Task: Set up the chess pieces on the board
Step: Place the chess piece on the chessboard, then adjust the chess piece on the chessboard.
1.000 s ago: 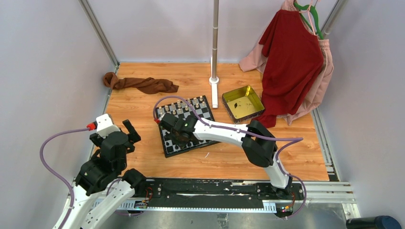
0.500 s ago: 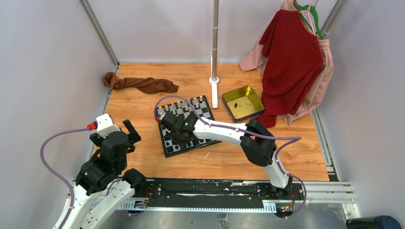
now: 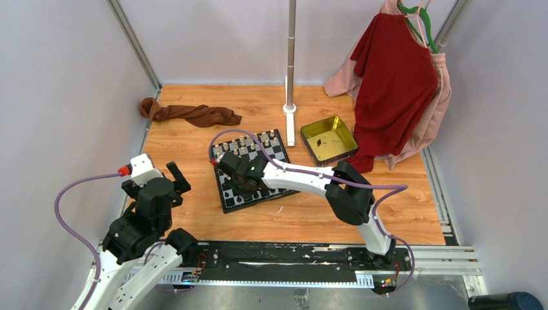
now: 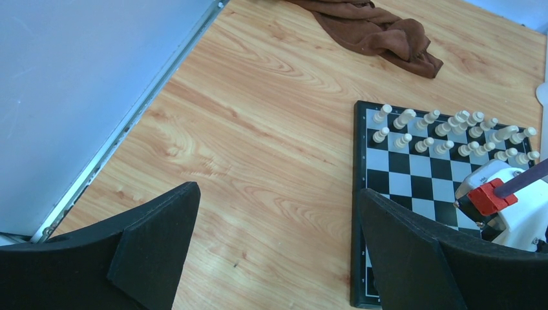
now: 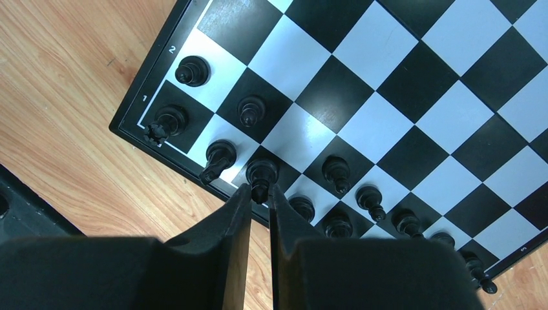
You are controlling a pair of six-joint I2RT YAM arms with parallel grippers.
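The board [image 3: 278,152] lies mid-table, turned a little. Cream chess pieces [image 3: 242,143] stand in two rows at its far side and also show in the left wrist view [image 4: 452,132]. Black chess pieces [image 5: 336,172] stand in the two near rows. My right gripper [image 5: 260,188] is low over the board's near edge [image 3: 244,186], shut on the top of one black piece [image 5: 262,173] in the outer row. My left gripper [image 4: 278,194] is open and empty above bare wood left of the board [image 4: 413,187]; it also shows in the top view [image 3: 170,183].
A yellow-gold square tin [image 3: 328,140] stands right of the board. A brown cloth [image 3: 190,114] lies at the far left. A metal pole [image 3: 291,64] with a white foot stands behind the board. Red and pink garments [image 3: 397,77] hang at the far right.
My right gripper has shifted very slightly over the board's near rows. The left arm has not moved.
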